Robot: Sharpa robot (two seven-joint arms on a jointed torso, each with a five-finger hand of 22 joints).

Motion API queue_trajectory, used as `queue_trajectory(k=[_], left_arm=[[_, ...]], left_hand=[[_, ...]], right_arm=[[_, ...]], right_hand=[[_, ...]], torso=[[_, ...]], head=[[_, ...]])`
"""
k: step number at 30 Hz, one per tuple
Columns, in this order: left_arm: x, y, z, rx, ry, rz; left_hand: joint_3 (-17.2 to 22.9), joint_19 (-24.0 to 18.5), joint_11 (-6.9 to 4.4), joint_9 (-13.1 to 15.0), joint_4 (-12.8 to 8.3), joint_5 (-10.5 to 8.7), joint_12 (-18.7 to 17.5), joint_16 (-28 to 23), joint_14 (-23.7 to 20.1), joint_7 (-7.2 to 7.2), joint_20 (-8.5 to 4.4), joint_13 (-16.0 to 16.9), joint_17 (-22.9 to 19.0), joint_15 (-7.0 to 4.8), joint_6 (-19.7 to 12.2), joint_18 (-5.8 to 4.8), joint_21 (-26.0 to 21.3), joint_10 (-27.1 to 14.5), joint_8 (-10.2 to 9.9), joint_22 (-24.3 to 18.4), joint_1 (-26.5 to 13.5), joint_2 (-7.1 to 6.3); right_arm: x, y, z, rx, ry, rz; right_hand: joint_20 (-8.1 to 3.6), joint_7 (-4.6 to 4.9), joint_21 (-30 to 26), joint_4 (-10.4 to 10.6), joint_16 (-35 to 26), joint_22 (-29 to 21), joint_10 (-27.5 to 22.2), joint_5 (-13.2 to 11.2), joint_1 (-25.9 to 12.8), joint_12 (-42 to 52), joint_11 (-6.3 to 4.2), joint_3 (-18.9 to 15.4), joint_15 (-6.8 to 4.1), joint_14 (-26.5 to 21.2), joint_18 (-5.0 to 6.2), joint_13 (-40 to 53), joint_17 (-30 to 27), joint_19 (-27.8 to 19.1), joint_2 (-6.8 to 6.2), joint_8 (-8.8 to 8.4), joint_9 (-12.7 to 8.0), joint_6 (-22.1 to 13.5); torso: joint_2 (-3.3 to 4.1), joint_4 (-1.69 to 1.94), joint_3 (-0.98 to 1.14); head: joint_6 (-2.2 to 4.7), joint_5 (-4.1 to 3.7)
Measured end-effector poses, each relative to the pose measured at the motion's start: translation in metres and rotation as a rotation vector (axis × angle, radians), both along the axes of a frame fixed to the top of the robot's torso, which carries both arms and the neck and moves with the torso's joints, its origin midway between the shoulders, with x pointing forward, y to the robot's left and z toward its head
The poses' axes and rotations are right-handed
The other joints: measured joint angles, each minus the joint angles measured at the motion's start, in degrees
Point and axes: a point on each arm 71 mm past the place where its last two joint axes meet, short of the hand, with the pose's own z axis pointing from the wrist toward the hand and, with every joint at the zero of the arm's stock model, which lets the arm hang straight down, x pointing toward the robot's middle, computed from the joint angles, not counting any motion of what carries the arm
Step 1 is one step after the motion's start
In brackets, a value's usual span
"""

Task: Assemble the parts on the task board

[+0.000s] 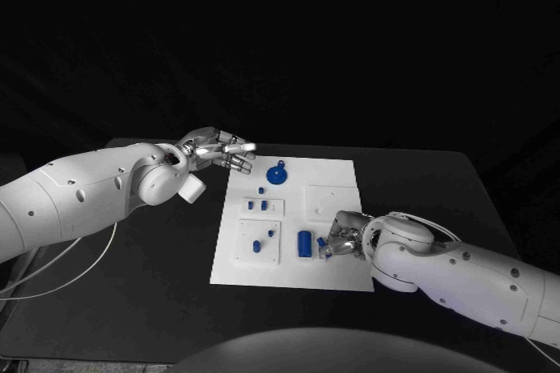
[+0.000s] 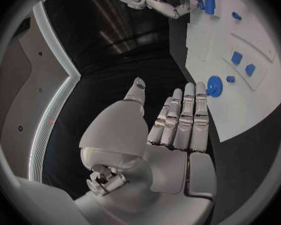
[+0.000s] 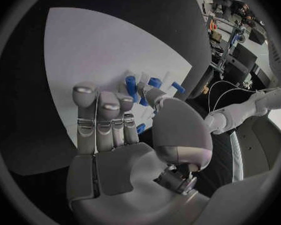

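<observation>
Task board (image 1: 330,187): lying flat in the middle of the black table (image 1: 432,179), its long side running away from the robot; the raised white panels on it are carrying the parts, presumably so each piece sits in reach of either hand

Right hand (image 1: 342,238): working at the near right part of the board, fingers curling down beside the blue cylinder (image 1: 304,243); a small blue part (image 1: 328,256) is showing at the fingertips, and whether it is being pinched or merely touched I cannot tell; judged, the hand is reaching in low so as to pick or seat a piece there

Blue cylinder: lying on its side on the board, long axis running roughly toward and away from the robot, just beside the right hand; in the right wrist view a blue cylinder (image 3: 131,86) is appearing just beyond the fingertips (image 3: 85,91)

Left hand (image 1: 217,152): hovering off the far left corner of the board, fingers straight and apart, holding nothing; judged, it is waiting clear of the work

Blue disc (image 1: 277,175): resting flat near the board's far left, a short stub pointing away from the robot; close to the left hand, not touching it

Small blue pieces (image 1: 259,204): sitting on the left-hand panels, well apart from the right hand; too small to give their heading
</observation>
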Motion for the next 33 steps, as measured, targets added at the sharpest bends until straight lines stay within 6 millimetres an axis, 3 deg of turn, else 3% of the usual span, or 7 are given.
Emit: queue_trajectory(k=[19, 21, 26, 33], left_arm=[[-0.0003, -0.0001, -0.0006, 0.005, 0.004, -0.003], [-0.0004, -0.0001, -0.0006, 0.006, 0.004, -0.004], [-0.0005, -0.0004, -0.0009, 0.006, 0.006, -0.006], [-0.0007, -0.0004, -0.0012, 0.008, 0.007, -0.008]], left_hand=[[0.0, 0.0, 0.00, 0.0, 0.0, 0.00, 0.0, 0.0, 0.0, 0.00, 0.00, 0.0, 0.0, 0.00, 0.0, -0.01, 0.0, 0.0, 0.0, 0.0, 0.1, -0.11], [0.0, 0.0, 0.00, 0.0, 0.0, 0.00, 0.0, 0.0, 0.0, 0.00, 0.00, 0.0, 0.0, 0.00, 0.0, 0.00, 0.0, 0.0, 0.0, 0.0, 0.1, -0.11], [0.0, 0.0, 0.00, 0.0, 0.0, 0.00, 0.0, 0.0, -0.2, 0.00, 0.00, 0.0, 0.0, 0.20, 0.0, 0.00, 0.0, 0.0, 0.0, 0.0, 0.1, -0.11], [0.0, 0.0, 0.00, 0.0, 0.0, 0.00, 0.0, 0.0, -0.2, 0.20, 0.00, 0.0, 0.0, 0.21, -0.2, 0.00, 0.0, 0.0, 0.0, 0.0, 0.1, -0.11]], right_arm=[[-0.0028, 0.0009, 0.0008, 0.001, 0.001, 0.003], [-0.0031, 0.0013, 0.0010, 0.002, 0.002, 0.004], [-0.0034, 0.0014, 0.0013, 0.003, 0.002, 0.004], [-0.0035, 0.0013, 0.0014, 0.004, 0.003, 0.004]], right_hand=[[0.00, -0.05, 0.4, 1.6, 0.5, 0.0, 0.6, -2.7, -2.6, 0.2, -0.01, 1.0, 0.00, 0.0, 0.00, 0.1, -0.2, 0.0, -0.45, 0.00, -0.5, 0.5], [0.00, -0.05, 0.4, 1.9, 0.5, 0.0, 0.6, -3.2, -2.9, 0.2, -0.01, 1.0, 0.01, 0.0, 0.00, 0.1, -0.2, 0.0, -0.65, 0.00, -0.6, 0.5], [0.00, -0.05, 0.4, 3.9, 0.5, 0.0, 0.6, -7.3, -3.7, 0.2, -0.01, 1.0, 0.01, 0.0, 0.00, 0.1, -0.3, 0.0, -0.85, 0.00, -0.6, 0.5], [0.00, -0.05, 0.4, 4.6, 0.5, 0.0, 0.6, -7.5, -3.7, 0.2, -0.01, 0.9, 0.04, 0.0, 0.00, 0.1, -0.4, 0.0, -0.85, 0.00, -0.6, 0.5]], torso=[[0.00, 0.03, -0.01], [0.00, 0.03, -0.01], [-0.01, 0.01, -0.02], [-0.02, 0.01, -0.03]], head=[[-0.16, -0.07], [-0.16, -0.07], [-0.16, -0.07], [-0.15, -0.13]])
